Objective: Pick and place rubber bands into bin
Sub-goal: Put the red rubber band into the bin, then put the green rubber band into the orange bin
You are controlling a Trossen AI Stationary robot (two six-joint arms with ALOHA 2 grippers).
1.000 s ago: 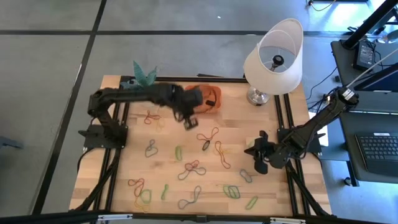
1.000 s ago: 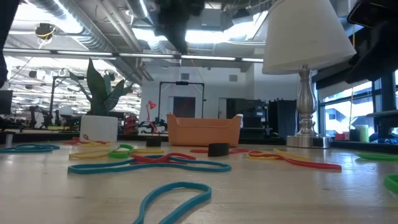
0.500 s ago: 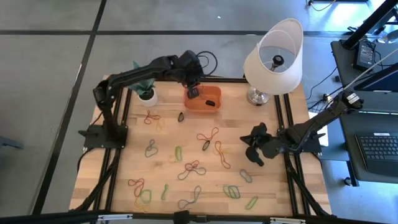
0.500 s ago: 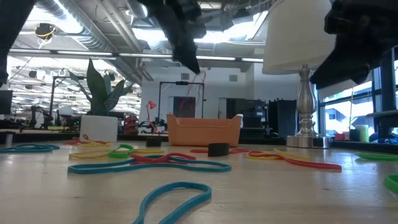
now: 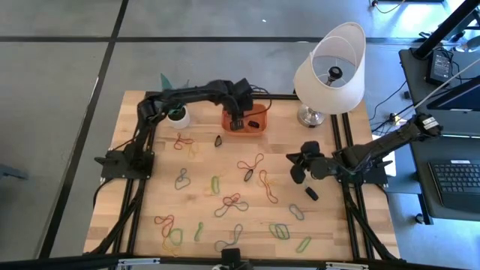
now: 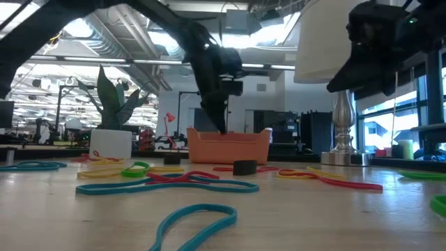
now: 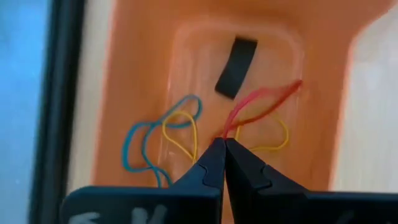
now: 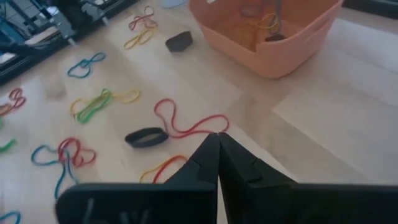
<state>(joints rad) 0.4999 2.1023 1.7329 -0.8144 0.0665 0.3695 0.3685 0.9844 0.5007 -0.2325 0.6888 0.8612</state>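
Observation:
My left gripper (image 5: 237,122) reaches down into the orange bin (image 5: 257,127) at the table's far edge, shut on a red rubber band (image 7: 264,101). A black band (image 7: 236,67), a blue one (image 7: 140,140) and a yellow one (image 7: 180,134) lie on the bin's floor. Many more rubber bands (image 5: 232,202) lie scattered flat across the table. My right gripper (image 5: 298,166) hovers shut and empty above the table's right half; in its wrist view its tips (image 8: 217,135) point toward a red loop (image 8: 186,127) and a black band (image 8: 146,137) on the wood. My left gripper pinches one end of the red rubber band (image 7: 231,124) between its two fingertips, coming from above and pointing down into the bin. The rest of the band trails away from the tips and lies slack over the bin's floor (image 7: 283,90).
A white lamp (image 5: 330,67) stands at the far right corner, next to the bin. A white plant pot (image 5: 177,114) stands left of the bin. Another black band (image 5: 218,140) lies just in front of the bin. Black frame rails run along both table sides.
My left gripper has swung from above the table's middle toward the far edge and dropped into the bin, carrying the red band, which hung below it and now lies partly on the bin's floor. My right gripper has risen and drifted toward the far left.

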